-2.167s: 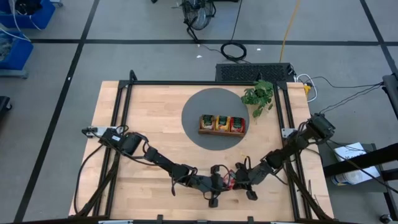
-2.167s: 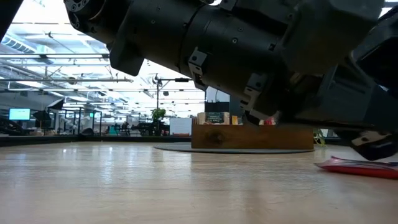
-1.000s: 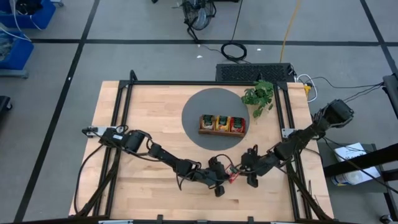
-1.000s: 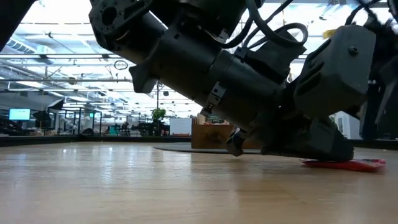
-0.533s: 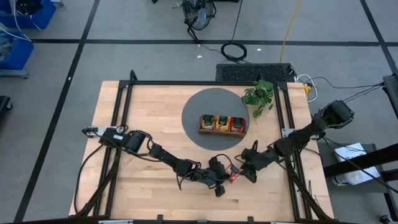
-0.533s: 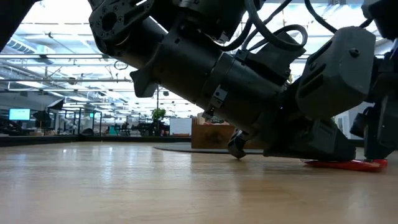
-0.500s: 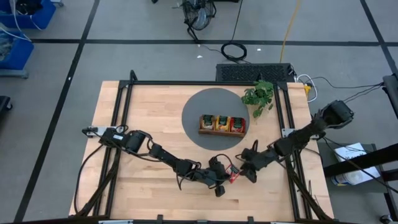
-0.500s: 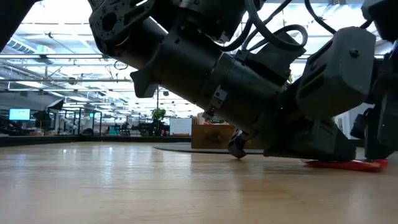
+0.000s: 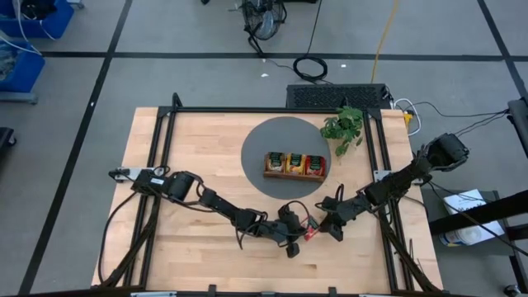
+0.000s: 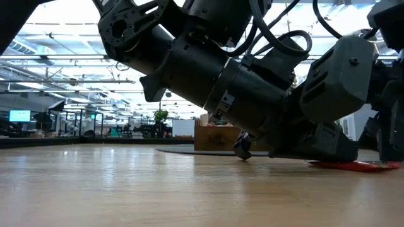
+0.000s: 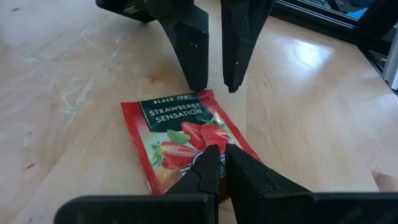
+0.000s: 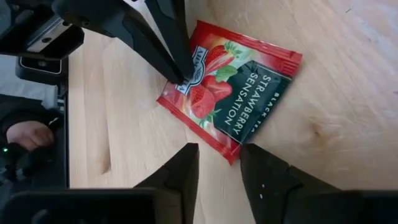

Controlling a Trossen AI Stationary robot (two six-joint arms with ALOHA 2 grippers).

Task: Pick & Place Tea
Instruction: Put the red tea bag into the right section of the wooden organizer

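Observation:
One red strawberry tea packet (image 9: 311, 228) lies flat on the wood near the table's near edge, also seen as tea packet (image 11: 180, 134) and tea packet (image 12: 233, 84). My left gripper (image 11: 219, 151) is shut with its tips on the packet. My right gripper (image 12: 217, 148) is open and faces it from the table's right side, one finger on each side of the packet's dark-label end (image 11: 171, 112). More packets stand in the wooden tray (image 9: 294, 164). My left gripper rests its shut fingertips (image 12: 182, 76) on the packet's printed face, near the middle (image 11: 208, 140), slanting down from the table's left side. The packet lies flat on the table under them. My right gripper: I cannot tell whether its fingertips (image 11: 199, 87) touch the packet's edge.
The tray sits on a round grey mat (image 9: 260, 148) at the table's middle, and a green plant (image 9: 342, 125) stands at the far right. A black frame (image 9: 165, 148) borders the table. Bare wood (image 9: 190, 206) lies to the left.
My right gripper has edged a little toward the far edge and closer to the packet. The packet stays flat on the table, with my left gripper's tips on it.

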